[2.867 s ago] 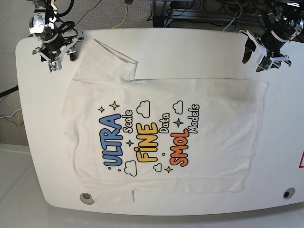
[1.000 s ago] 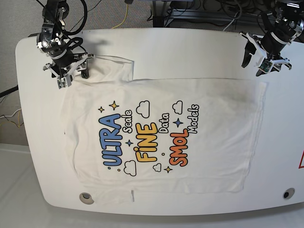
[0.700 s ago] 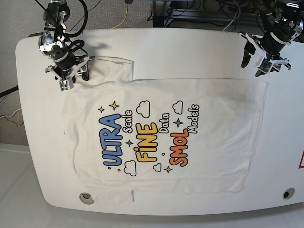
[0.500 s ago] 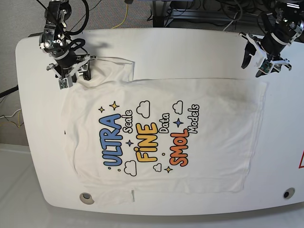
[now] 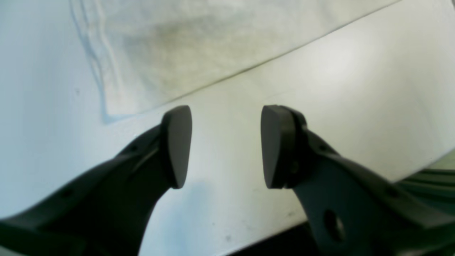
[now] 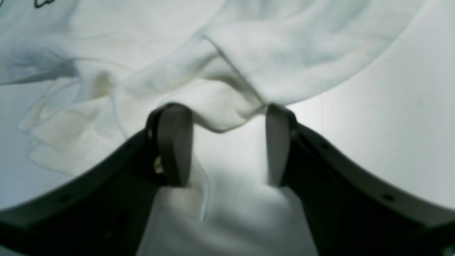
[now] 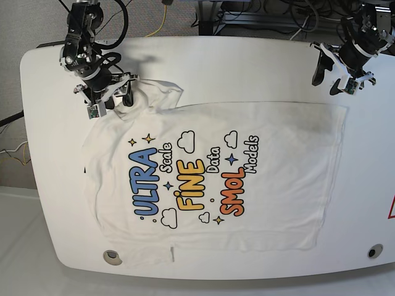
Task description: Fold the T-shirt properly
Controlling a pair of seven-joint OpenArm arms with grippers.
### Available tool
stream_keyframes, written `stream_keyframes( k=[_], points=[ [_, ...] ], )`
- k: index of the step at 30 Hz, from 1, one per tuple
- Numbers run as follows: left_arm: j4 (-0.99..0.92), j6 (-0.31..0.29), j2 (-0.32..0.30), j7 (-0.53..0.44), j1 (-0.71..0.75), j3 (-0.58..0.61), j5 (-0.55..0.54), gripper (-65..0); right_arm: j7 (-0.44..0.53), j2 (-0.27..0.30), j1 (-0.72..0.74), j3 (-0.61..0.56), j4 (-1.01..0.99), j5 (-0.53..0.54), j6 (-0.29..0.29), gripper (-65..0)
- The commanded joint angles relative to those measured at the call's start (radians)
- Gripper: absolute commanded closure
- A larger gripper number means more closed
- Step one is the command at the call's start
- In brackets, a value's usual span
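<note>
The T-shirt [image 7: 210, 179] is spread print-up on the white surface [image 7: 247, 68]. The right end effector [image 6: 220, 142] is placed at a bunched sleeve, its jaws spread around a fold of cloth. The left end effector [image 5: 224, 145] is held spread over bare surface, just beside a shirt corner

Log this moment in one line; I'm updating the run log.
T-shirt: flat, print up | right gripper: open, at sleeve | left gripper: open, off cloth

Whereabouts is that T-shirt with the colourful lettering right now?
In the base view the T-shirt lies spread print-up across the middle of the white table, its upper left corner bunched beneath the right gripper.
</note>
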Motion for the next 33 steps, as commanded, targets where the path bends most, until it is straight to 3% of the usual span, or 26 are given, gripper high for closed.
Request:
stream_keyframes(
  k=[1,6,10,12,14,33],
  points=[
    [-0.093,-0.004,-0.029,-0.022,-0.060,-0.007,-0.029,-30.1,-0.028,0.024,-0.013,0.010,0.002,-0.020,-0.001,-34.7],
    [-0.252,-0.008,-0.055,-0.031,-0.163,0.002,-0.041,-29.9,-0.023,0.036,-0.015,0.016,0.004,-0.037,-0.006,-37.6],
    [-0.259,-0.003,-0.056,-0.036,-0.175,0.005,-0.034,-30.1,-0.040,0.035,-0.011,0.017,0.002,-0.041,-0.007,-35.6],
    [-0.224,-0.001,-0.054,-0.037,-0.154,0.006,-0.023,-30.1,-0.051,0.032,-0.013,0.017,0.003,-0.043,-0.009,-29.5],
    [-0.085,0.008,-0.047,-0.026,-0.057,0.002,0.019,-29.3,-0.065,0.028,-0.007,0.014,0.014,-0.056,-0.006,0.0],
    [0.041,0.005,-0.055,-0.011,0.013,-0.007,0.037,-28.2,-0.068,0.028,-0.010,0.026,0.024,-0.056,0.038,0.0]
  ],
)
